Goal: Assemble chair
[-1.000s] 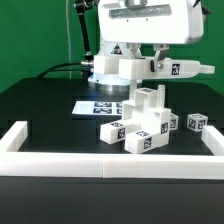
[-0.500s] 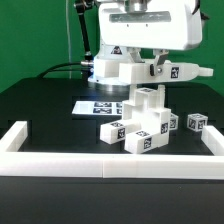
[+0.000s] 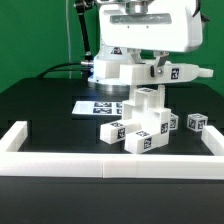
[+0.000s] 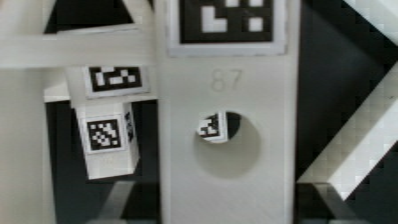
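Note:
My gripper [image 3: 155, 68] hangs above the middle of the table and is shut on a long white chair bar [image 3: 185, 70] with marker tags. The bar sticks out level toward the exterior view's right. In the wrist view the bar [image 4: 222, 130] runs down the middle between my fingers [image 4: 114, 203], with a tag at one end and a round hole in it. Below the gripper, several white chair pieces [image 3: 145, 120] lie stacked together on the black table. The top of the stack is just under the held bar.
A small tagged white block [image 3: 196, 123] lies at the exterior view's right of the stack. The marker board [image 3: 95, 105] lies behind it to the left. A low white border rail [image 3: 110, 162] runs along the front and both sides. The robot base [image 3: 105, 68] stands behind.
Almost nothing has changed. The gripper and the held bar have shifted very slightly, and the stack has not moved.

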